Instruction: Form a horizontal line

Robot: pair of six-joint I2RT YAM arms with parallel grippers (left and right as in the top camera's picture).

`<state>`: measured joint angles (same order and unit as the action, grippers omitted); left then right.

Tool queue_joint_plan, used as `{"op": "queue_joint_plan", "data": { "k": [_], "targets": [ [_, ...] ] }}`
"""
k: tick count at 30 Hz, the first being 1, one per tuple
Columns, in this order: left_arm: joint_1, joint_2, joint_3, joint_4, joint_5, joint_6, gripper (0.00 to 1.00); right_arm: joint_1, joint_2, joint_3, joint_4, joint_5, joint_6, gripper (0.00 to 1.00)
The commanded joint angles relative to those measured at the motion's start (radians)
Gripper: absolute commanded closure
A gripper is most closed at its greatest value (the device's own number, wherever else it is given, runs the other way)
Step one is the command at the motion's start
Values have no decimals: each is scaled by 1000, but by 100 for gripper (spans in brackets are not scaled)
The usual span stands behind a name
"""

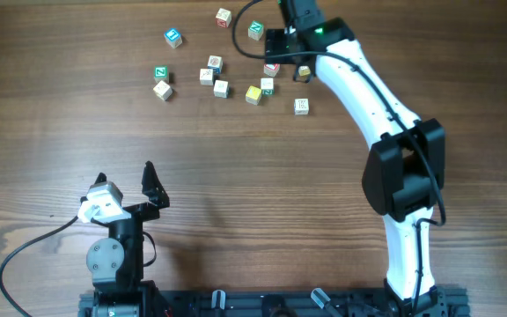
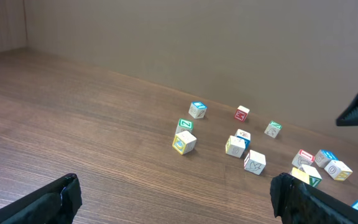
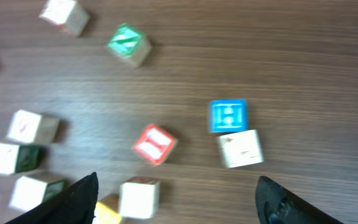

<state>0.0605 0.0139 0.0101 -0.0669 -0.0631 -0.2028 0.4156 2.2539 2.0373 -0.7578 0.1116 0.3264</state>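
The wooden worktop (image 1: 236,194) carries a scatter of small lettered cubes (image 1: 221,88) at its far middle, and they make no straight row. The closest thing to a line is a ragged, bent string: two pale cubes on the left, then a gap, then the yellow cube (image 1: 253,94) touching or just beside a pale, green-marked cube (image 1: 268,85) on its right. From there it turns toward the far side to the red cube (image 3: 154,144). Right of the red cube sits a blue cube (image 3: 229,116), with a pale cube (image 3: 241,148) touching or just beside its near side. Another pale cube (image 1: 300,106) lies alone, nearer and to the right. Farther out are a green cube (image 3: 129,45), a pale cube at the far edge, a blue-faced cube (image 1: 173,37) to the far left, and a green-faced and pale pair left of the string. The right claw (image 3: 176,180) hangs above the red cube's neighbourhood. Its fingers are spread wide to either side of the wrist view with nothing between them, and the blurred cubes lie on the wood below. The left claw (image 1: 126,173) rests at the near left, well apart from every cube. Its fingers are fully apart and it holds nothing.
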Motion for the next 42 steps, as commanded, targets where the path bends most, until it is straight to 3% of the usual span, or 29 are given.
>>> {"op": "queue_joint_plan", "data": {
  "k": [1, 3, 11, 13, 14, 19, 22, 26, 29, 31, 38, 39, 40, 41, 42],
  "targets": [
    [-3, -7, -4, 2, -14, 16, 0, -10, 1, 6, 19, 85, -72, 12],
    [-3, -7, -5, 2, -14, 16, 0, -35, 23, -19, 32, 89, -143, 6],
    [-3, -7, -4, 2, -14, 16, 0, -114, 137, -37, 40, -77, -199, 4],
    [-3, -7, -5, 2, -13, 16, 0, -114, 138, -37, 40, -77, -220, 14],
    [-3, -7, -5, 2, -13, 16, 0, -114, 138, -37, 35, -77, -220, 28],
    [-3, -7, -4, 2, -13, 16, 0, -114, 171, -37, 59, -80, -219, 30],
    [-3, -7, -4, 2, -13, 16, 0, -114, 190, -37, 84, -80, -219, 48],
    [-3, -7, -5, 2, -14, 16, 0, -114, 195, -37, 84, -79, -219, 47],
    [-3, -7, -4, 2, -13, 16, 0, -114, 195, -37, 68, -29, -218, 60],
    [-3, -7, -4, 2, -14, 16, 0, -114, 195, -37, 38, 6, -219, 63],
    [-3, -7, -4, 2, -13, 16, 0, -114, 195, -37, -71, 109, -220, 64],
    [-3, -7, -4, 2, -13, 16, 0, -114, 194, -37, -75, 109, -219, 62],
    [-3, -7, -4, 2, -13, 16, 0, -114, 194, -37, -76, 109, -219, 44],
    [-3, -7, -4, 2, -14, 16, 0, -114, 192, -37, -77, 109, -219, 11],
    [-3, -7, -4, 2, -14, 16, 0, -114, 187, -36, -78, 108, -219, 1]
  ]
}}
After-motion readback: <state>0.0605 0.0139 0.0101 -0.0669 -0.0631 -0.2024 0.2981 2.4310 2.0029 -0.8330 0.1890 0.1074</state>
